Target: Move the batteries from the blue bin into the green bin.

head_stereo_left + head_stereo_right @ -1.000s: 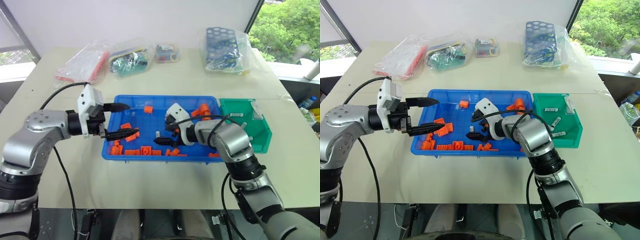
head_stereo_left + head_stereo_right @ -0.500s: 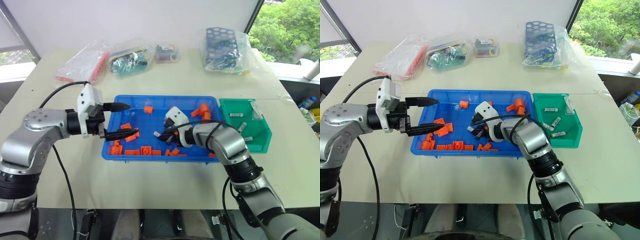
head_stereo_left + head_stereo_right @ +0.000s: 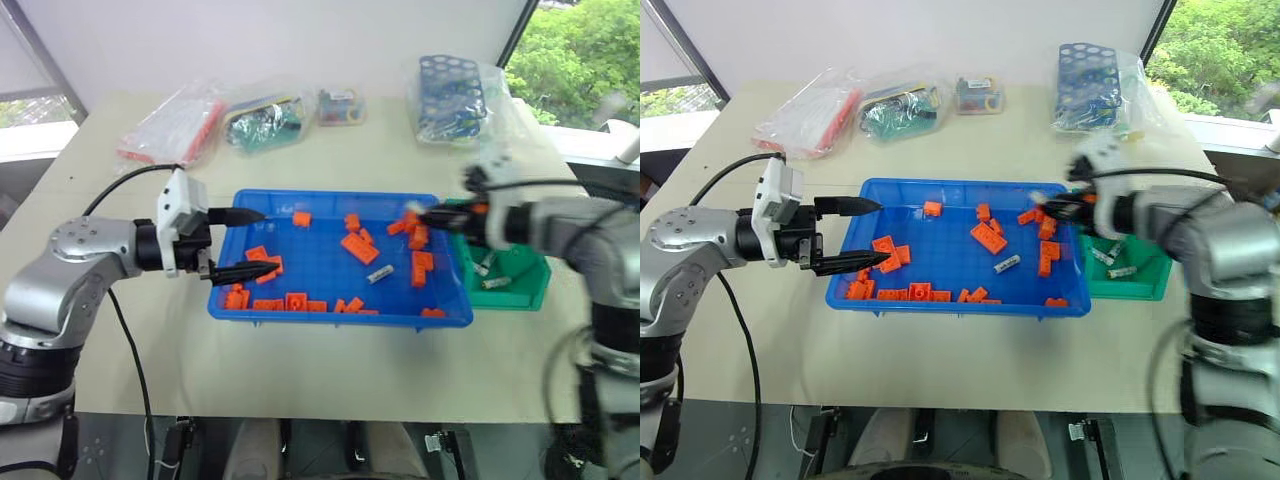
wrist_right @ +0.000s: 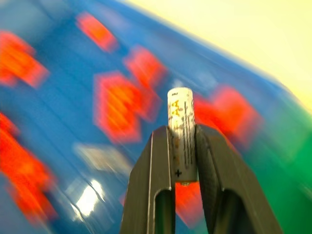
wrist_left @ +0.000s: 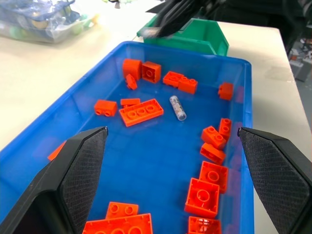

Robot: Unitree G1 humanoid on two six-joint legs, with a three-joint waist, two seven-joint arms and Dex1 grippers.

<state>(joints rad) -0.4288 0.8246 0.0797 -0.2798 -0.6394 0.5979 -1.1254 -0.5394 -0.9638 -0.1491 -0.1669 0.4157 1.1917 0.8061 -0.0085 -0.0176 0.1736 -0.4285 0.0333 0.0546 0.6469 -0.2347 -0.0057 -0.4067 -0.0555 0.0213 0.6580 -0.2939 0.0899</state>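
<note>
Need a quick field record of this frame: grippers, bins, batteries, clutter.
right gripper: shut on a battery, at the blue bin's end nearest the green bin
left gripper: open, holding nothing, over the blue bin's other end
blue bin: one loose battery among orange bricks
green bin: holds batteries, beside the blue bin
table: bagged items along the far edge
</note>
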